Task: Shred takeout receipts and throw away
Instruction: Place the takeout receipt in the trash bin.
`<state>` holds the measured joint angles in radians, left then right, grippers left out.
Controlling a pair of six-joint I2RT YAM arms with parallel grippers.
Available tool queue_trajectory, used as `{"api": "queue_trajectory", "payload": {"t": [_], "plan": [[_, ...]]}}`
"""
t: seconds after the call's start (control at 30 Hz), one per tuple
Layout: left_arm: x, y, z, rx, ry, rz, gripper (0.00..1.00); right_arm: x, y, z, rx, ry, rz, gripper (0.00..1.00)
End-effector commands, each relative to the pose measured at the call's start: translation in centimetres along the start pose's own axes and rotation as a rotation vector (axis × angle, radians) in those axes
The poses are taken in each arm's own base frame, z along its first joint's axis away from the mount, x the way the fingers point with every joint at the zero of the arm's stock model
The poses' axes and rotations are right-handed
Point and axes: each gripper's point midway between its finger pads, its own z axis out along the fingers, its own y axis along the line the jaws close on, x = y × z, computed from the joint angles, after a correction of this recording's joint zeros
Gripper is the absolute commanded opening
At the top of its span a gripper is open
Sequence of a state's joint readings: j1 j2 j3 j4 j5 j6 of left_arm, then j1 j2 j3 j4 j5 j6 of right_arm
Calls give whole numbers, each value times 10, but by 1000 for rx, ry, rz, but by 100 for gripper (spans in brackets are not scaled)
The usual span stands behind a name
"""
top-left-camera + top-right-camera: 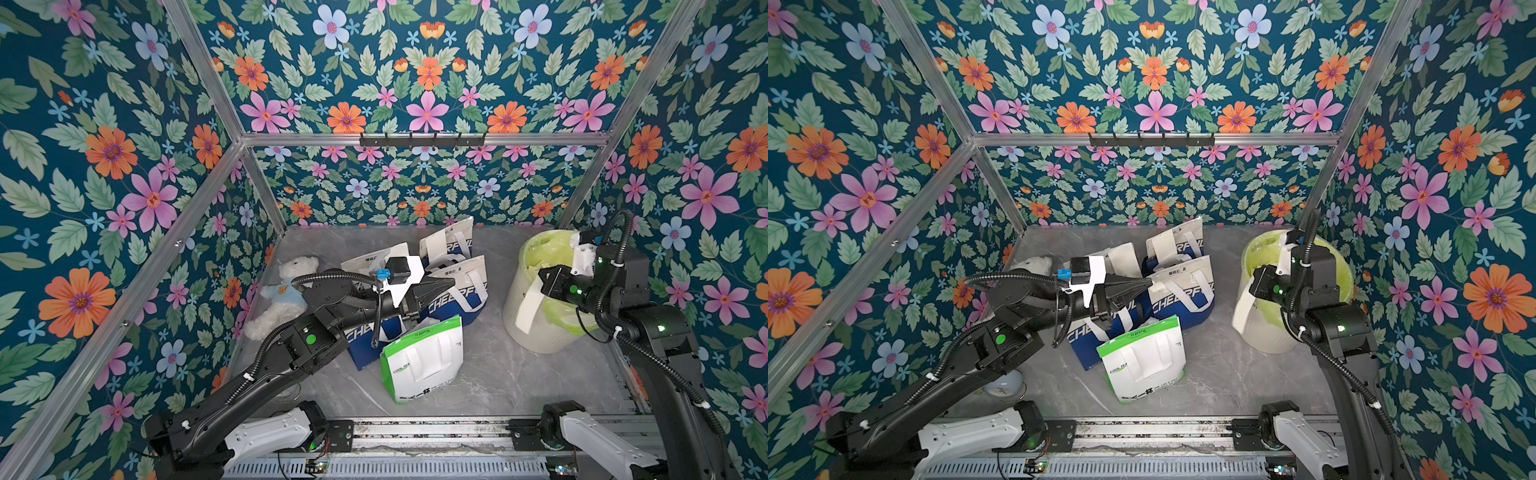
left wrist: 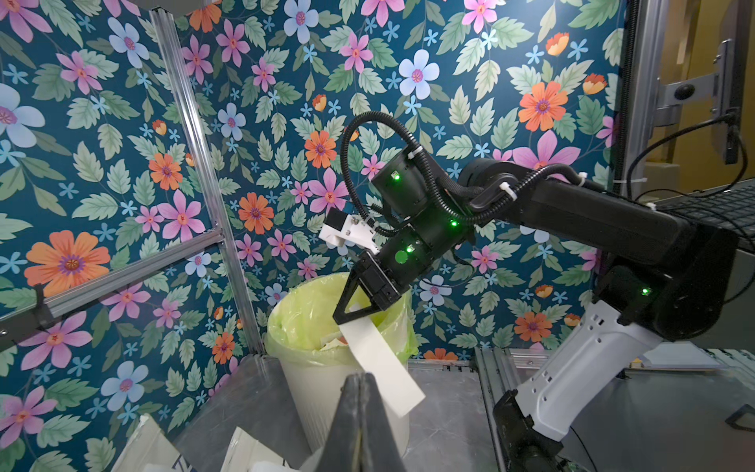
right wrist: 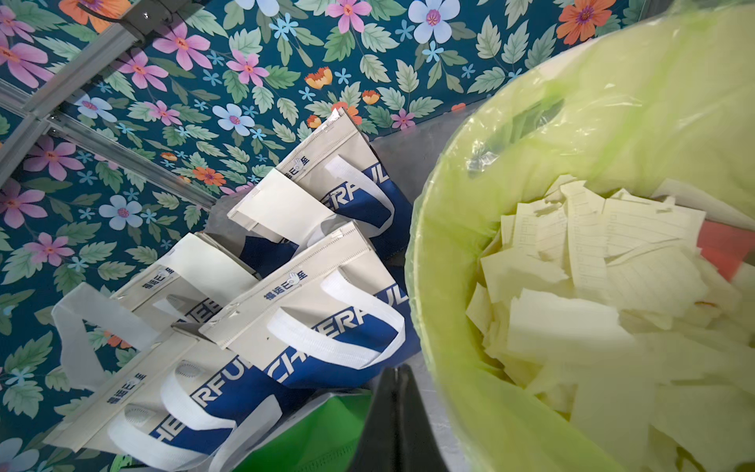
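My right gripper (image 2: 341,318) is clamped on a white receipt strip (image 2: 384,367). The strip hangs from the jaws over the bin (image 2: 310,392) rim and down the outer wall. Torn receipt pieces (image 3: 572,318) lie inside the green liner (image 3: 470,245). My left gripper (image 1: 452,283) is closed and empty (jaws pressed flat together), above the bags (image 1: 461,305). A whole receipt (image 3: 271,202) lies against a far bag.

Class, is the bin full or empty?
Partly full: torn receipt pieces lie piled inside the green-lined bin.
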<state>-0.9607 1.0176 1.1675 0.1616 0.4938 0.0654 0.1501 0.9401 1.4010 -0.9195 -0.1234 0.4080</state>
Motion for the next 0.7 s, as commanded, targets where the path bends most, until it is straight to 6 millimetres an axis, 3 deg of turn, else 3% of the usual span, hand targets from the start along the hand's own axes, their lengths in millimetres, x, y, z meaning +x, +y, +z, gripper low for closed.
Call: {"api": "queue_trajectory", "payload": {"t": [0.0, 0.17, 0.4, 0.67], "plan": [[0, 8, 5, -32, 10, 47, 0, 4, -3, -8, 14, 5, -31, 0], [-2, 26, 38, -44, -1, 37, 0, 21, 18, -31, -140, 0, -56, 0], [4, 48, 119, 44, -83, -50, 0, 52, 38, -85, -347, -107, -102, 0], [26, 73, 218, 182, -186, -229, 0, 82, 42, -103, -452, -115, -117, 0]]}}
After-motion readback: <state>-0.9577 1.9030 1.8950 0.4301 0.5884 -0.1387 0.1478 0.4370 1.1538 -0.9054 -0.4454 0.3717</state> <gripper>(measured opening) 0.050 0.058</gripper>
